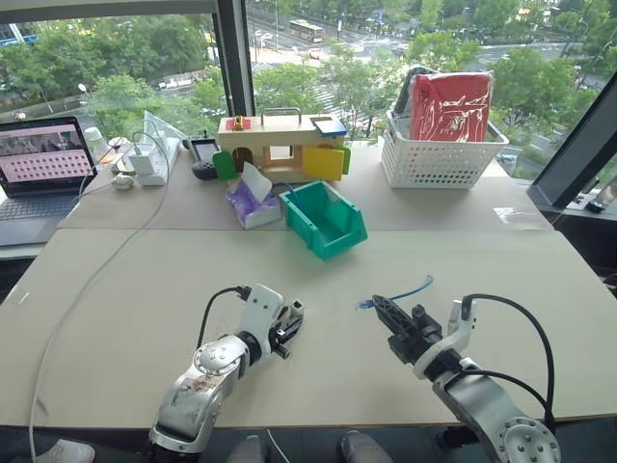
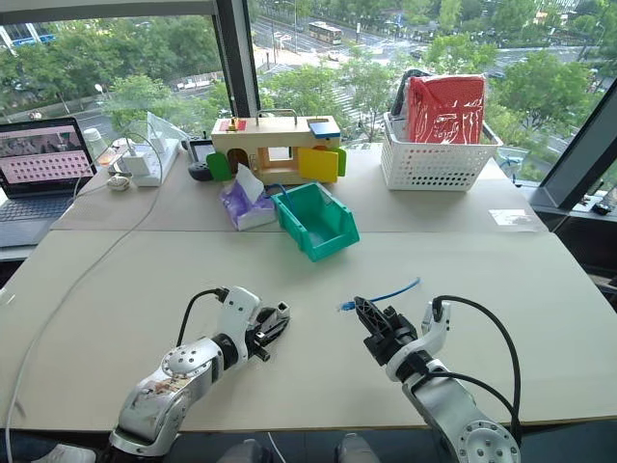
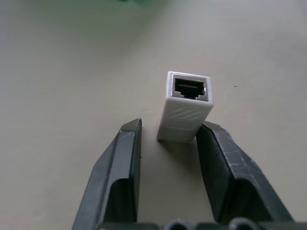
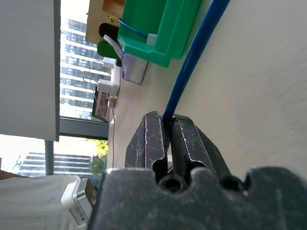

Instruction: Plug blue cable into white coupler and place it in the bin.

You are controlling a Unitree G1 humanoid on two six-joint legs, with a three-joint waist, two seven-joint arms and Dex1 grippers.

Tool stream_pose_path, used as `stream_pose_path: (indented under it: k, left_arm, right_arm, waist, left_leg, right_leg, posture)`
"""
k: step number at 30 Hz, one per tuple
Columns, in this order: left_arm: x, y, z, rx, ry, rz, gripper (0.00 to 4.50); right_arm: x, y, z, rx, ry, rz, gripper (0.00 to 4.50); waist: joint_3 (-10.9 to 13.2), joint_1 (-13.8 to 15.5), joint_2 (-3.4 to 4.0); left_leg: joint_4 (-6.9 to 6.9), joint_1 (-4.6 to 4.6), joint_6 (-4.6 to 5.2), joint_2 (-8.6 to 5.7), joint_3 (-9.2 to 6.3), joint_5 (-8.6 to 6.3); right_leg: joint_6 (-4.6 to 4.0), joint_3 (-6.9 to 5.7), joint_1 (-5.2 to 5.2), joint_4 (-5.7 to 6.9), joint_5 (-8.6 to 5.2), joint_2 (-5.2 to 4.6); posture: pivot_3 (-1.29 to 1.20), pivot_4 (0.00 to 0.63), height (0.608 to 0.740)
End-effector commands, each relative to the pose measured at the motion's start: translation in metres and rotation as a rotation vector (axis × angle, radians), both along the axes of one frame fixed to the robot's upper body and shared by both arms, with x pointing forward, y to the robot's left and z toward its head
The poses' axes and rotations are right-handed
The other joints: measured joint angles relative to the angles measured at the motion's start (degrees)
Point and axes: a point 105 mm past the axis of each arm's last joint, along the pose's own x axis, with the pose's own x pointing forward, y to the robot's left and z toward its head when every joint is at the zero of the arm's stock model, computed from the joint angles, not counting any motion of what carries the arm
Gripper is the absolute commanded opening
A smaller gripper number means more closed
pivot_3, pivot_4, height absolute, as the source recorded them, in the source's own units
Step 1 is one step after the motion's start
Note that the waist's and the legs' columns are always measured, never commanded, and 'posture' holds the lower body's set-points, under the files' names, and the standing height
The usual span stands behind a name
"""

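Beyond the tall windows lie trees and a street, and before them stretches the pale tabletop (image 1: 116, 289) on which we work. At the lower left of the left eye view our left gripper (image 1: 286, 331) sits low over the table; its wrist view shows the white coupler (image 3: 186, 106) between the two black fingers (image 3: 225, 163), one pad touching its side and the other with a sliver of gap, so the jaws are narrow about it but we cannot tell that the grip is firm. Its dark socket faces up towards the wrist camera. At the lower right our right gripper (image 1: 390, 318) is clamped on the blue cable (image 4: 192, 62), which runs out from the fingertips and shows as a short curl with a clear plug just left of the fingers. The teal bin (image 1: 325, 219) stands at centre frame, well apart from both hands, its cut-away front towards us, beside a purple tissue pack (image 1: 253, 198). We judge the risks thus: the coupler, pinched at its rear end only, may pivot or slip when the plug presses in; and the limp cable may bend rather than drive home.
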Motion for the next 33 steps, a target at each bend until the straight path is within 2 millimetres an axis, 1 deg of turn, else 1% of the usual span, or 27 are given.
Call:
stream_pose_path:
  k: [1,3,7,9,12,14,16,18,20,22,24,26,33]
  left_arm:
    - [-0.001,-0.009,-0.007,0.020,0.001,-0.056,0.61]
    - [0.000,-0.012,-0.006,0.023,-0.020,-0.079,0.61]
    - [0.001,-0.026,0.003,-0.021,-0.067,-0.191,0.61]
    - [0.002,-0.030,0.005,-0.002,-0.092,-0.252,0.61]
    - [0.003,-0.038,0.008,0.051,-0.092,-0.364,0.61]
    - [0.004,-0.043,0.010,0.057,-0.068,-0.397,0.61]
    - [0.003,-0.048,0.007,0.103,-0.004,-0.431,0.61]
    - [0.003,-0.052,0.007,0.156,0.018,-0.454,0.61]
    - [0.006,-0.053,0.008,0.184,0.038,-0.435,0.61]
    - [0.009,-0.053,0.009,0.200,0.060,-0.418,0.61]
    - [0.008,-0.055,0.008,0.205,0.097,-0.420,0.61]
    - [0.005,-0.057,0.006,0.208,0.132,-0.425,0.61]
    - [0.008,-0.059,0.010,0.220,0.137,-0.402,0.61]
  right_arm:
    - [0.000,-0.001,0.012,0.006,-0.050,0.003,0.00]
    - [0.000,-0.001,0.012,0.005,-0.052,0.001,0.00]
    - [0.001,-0.002,0.012,-0.013,-0.060,0.003,0.00]
    - [0.003,-0.004,0.014,-0.093,-0.084,-0.001,0.00]
    - [0.012,-0.006,0.024,-0.288,-0.165,0.004,0.00]
    - [0.015,-0.002,0.027,-0.352,-0.191,0.020,0.00]
    - [0.014,0.009,0.023,-0.466,-0.203,0.076,0.00]
    - [0.013,0.016,0.020,-0.526,-0.205,0.114,0.00]
    - [0.010,0.022,0.019,-0.529,-0.203,0.149,0.00]
    - [0.004,0.033,0.019,-0.506,-0.203,0.218,0.00]
    - [0.001,0.039,0.019,-0.508,-0.205,0.253,0.00]
    - [0.002,0.040,0.018,-0.522,-0.204,0.253,0.00]
    - [0.015,0.040,0.025,-0.518,-0.231,0.208,0.00]
  waist:
    - [0.0,0.0,0.00]
    - [0.0,0.0,0.00]
    - [0.0,0.1,0.00]
    - [0.0,0.0,0.00]
    - [0.0,-0.1,-0.01]
    - [0.0,-0.2,-0.01]
    - [0.0,-0.1,-0.01]
    - [0.0,-0.1,-0.01]
    - [0.0,-0.1,-0.01]
    - [0.0,0.0,-0.02]
    - [0.0,0.0,-0.02]
    - [0.0,-0.1,-0.03]
    - [0.0,0.0,-0.03]
  left_leg:
    - [0.00,0.00,0.00,0.00,0.00,0.00]
    - [0.00,-0.01,0.00,0.01,0.00,0.00]
    - [0.00,-0.02,0.00,0.00,0.01,0.00]
    - [0.00,-0.04,0.00,-0.01,0.02,0.00]
    - [0.00,-0.06,0.00,-0.10,0.05,0.00]
    - [0.00,-0.05,0.00,-0.12,0.05,0.00]
    - [-0.01,-0.05,0.00,-0.12,0.01,0.00]
    - [-0.02,-0.09,0.00,-0.15,-0.04,0.00]
    - [-0.03,-0.13,0.00,-0.18,-0.08,0.00]
    - [-0.03,-0.20,0.01,-0.27,-0.12,0.00]
    - [0.01,-0.21,0.01,-0.35,-0.15,0.00]
    - [0.06,-0.20,0.01,-0.38,-0.17,0.00]
    - [0.06,-0.19,0.01,-0.40,-0.21,0.00]
  right_leg:
    - [0.00,0.00,0.00,0.00,0.00,-0.01]
    - [0.00,0.00,0.01,-0.01,0.00,-0.04]
    - [-0.01,0.00,0.00,-0.01,-0.01,-0.04]
    - [-0.01,0.00,-0.02,-0.02,-0.01,-0.05]
    - [-0.01,0.03,-0.05,-0.03,-0.01,-0.05]
    - [0.00,0.04,-0.06,-0.02,0.00,-0.04]
    - [0.03,0.00,-0.06,0.01,0.01,-0.02]
    - [0.05,-0.02,-0.08,0.00,-0.01,-0.01]
    - [0.08,-0.03,-0.07,-0.01,-0.03,-0.02]
    - [0.09,-0.04,-0.08,-0.01,-0.03,-0.10]
    - [0.16,-0.04,-0.06,-0.01,-0.04,-0.19]
    - [0.22,-0.04,-0.03,-0.01,-0.04,-0.21]
    - [0.24,-0.05,-0.02,0.00,-0.05,-0.21]
  posture:
    - [0.00,0.150,0.715]
    - [0.00,0.150,0.715]
    - [0.00,0.150,0.715]
    - [0.00,0.150,0.715]
    - [0.00,0.150,0.715]
    - [0.00,0.150,0.715]
    - [0.00,0.150,0.715]
    - [0.00,0.150,0.715]
    - [0.00,0.150,0.715]
    - [0.00,0.150,0.715]
    - [0.00,0.150,0.715]
    - [0.00,0.150,0.715]
    - [0.00,0.150,0.715]
